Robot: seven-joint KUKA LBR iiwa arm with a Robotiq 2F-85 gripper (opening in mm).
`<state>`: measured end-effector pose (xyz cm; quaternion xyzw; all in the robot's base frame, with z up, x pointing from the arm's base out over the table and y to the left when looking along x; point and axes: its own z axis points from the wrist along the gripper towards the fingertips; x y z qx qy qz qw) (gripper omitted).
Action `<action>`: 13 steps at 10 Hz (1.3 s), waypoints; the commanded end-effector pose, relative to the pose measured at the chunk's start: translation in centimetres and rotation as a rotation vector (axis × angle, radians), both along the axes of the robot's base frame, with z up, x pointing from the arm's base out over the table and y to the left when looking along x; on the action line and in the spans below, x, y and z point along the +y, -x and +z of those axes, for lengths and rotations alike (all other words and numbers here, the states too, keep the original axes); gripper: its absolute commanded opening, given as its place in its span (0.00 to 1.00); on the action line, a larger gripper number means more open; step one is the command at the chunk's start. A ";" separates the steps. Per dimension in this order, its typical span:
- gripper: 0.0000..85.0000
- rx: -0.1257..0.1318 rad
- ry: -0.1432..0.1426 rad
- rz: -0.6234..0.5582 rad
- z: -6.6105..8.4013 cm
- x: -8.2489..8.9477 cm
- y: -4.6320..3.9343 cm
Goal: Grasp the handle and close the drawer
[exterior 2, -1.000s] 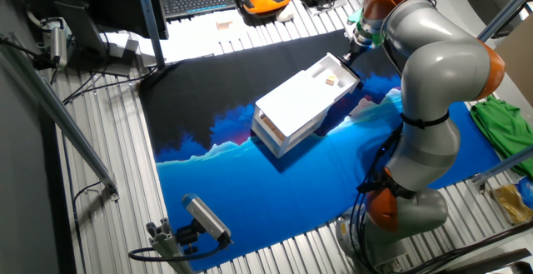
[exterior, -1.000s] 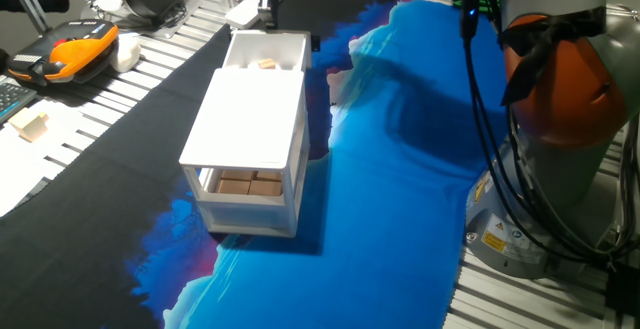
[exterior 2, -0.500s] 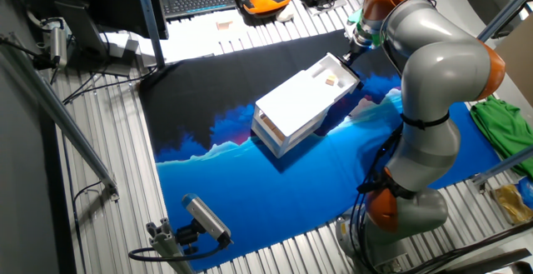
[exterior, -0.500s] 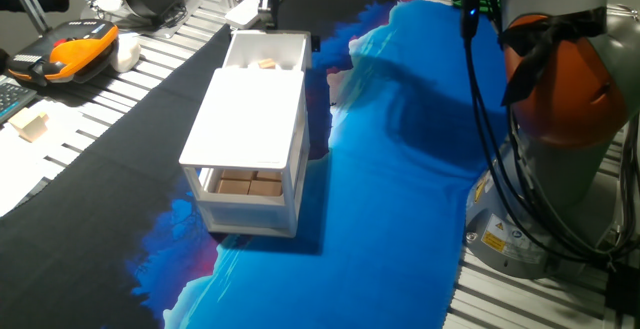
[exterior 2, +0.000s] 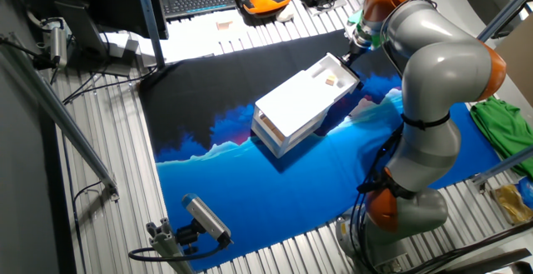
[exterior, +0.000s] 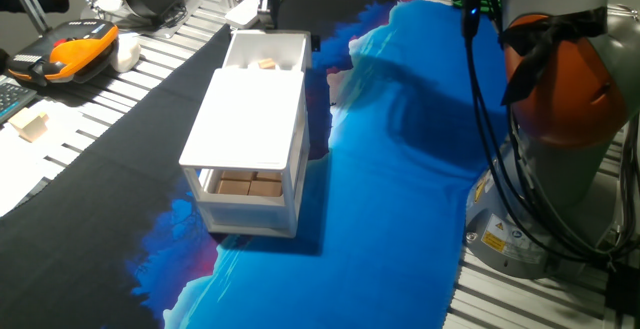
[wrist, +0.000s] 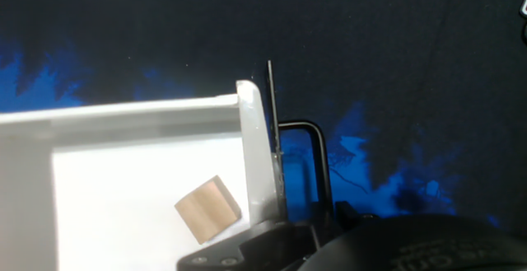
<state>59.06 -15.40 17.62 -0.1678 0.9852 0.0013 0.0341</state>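
Observation:
The small white two-tier cabinet (exterior: 250, 134) stands on the cloth. Its upper drawer (exterior: 265, 51) is pulled out at the far end, with one tan block (exterior: 265, 65) inside. In the other fixed view the drawer (exterior 2: 334, 72) points toward the arm. My gripper (exterior: 266, 7) (exterior 2: 352, 49) hangs right at the drawer's outer end. In the hand view the drawer's front wall (wrist: 254, 151) stands upright, and the black loop handle (wrist: 311, 157) runs down into my gripper (wrist: 301, 218). The fingers are hidden, so its state is unclear.
Tan wooden blocks (exterior: 248, 183) fill the lower tier. A blue and black cloth (exterior: 400, 169) covers the table. An orange device (exterior: 80, 51) and a small wooden piece (exterior: 30, 124) lie at the left. The arm's base (exterior: 560, 119) rises at the right.

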 end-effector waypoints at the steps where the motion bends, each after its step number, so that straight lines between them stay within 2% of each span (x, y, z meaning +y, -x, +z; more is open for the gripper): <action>1: 0.20 0.000 -0.001 0.000 -0.1 0.1 0.12; 11: 0.20 0.000 0.007 -0.011 -0.5 0.3 0.29; 12: 0.40 0.001 0.009 -0.011 -0.5 0.2 0.32; 13: 0.40 0.003 0.008 -0.011 -0.5 0.2 0.33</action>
